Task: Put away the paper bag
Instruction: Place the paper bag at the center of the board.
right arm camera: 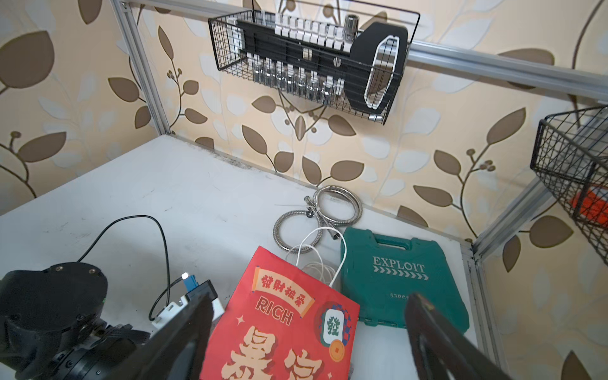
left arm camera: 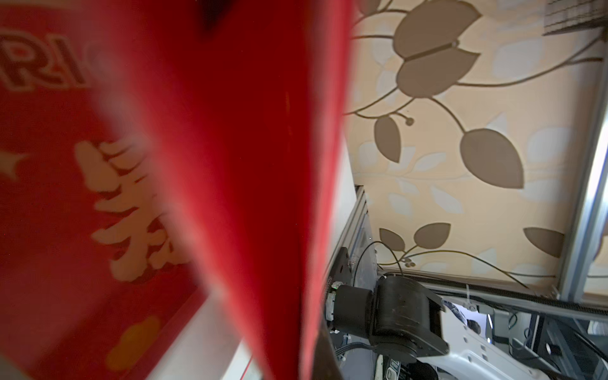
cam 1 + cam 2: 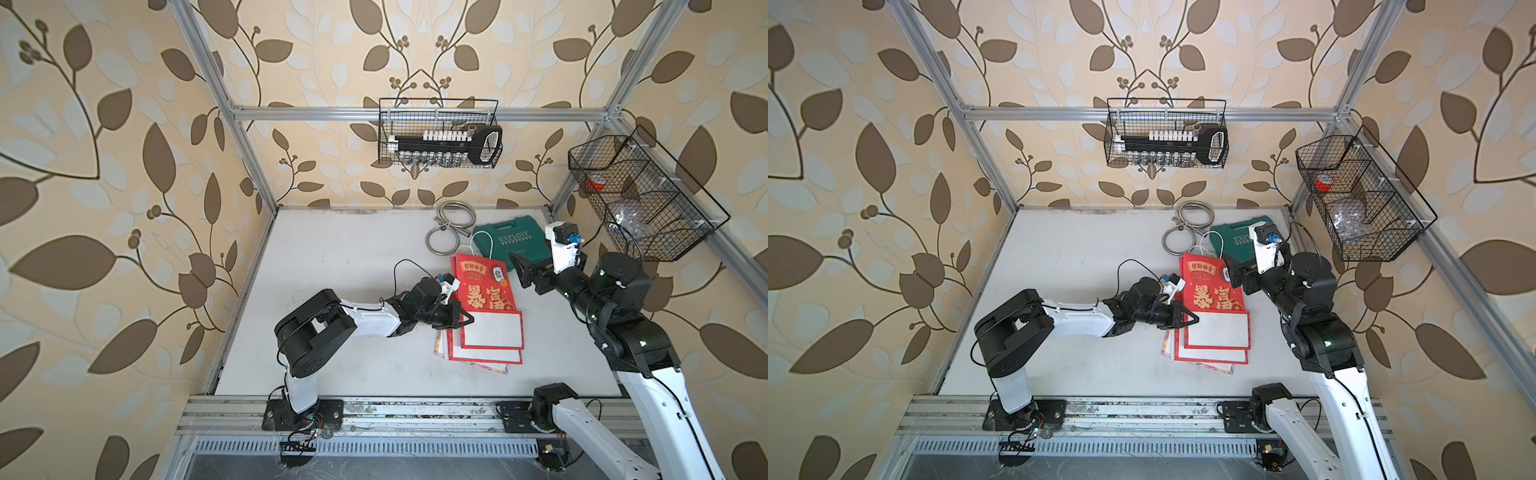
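While left hand (image 3: 467,319) pinches it, red paper bag (image 3: 484,286) lies folded; right hand (image 1: 309,339) spread.

L gripper (image 3: 465,319) clamped, R gripper (image 1: 311,301) wide

Top views overhead; wrists low, left seemingly against paper bag (image 2: 230,164).

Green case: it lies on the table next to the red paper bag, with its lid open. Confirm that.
One detail is wrong. The green case does lie on the table next to the red paper bag, but its lid is closed. The right wrist view shows this, with the lettered lid flat and facing up.
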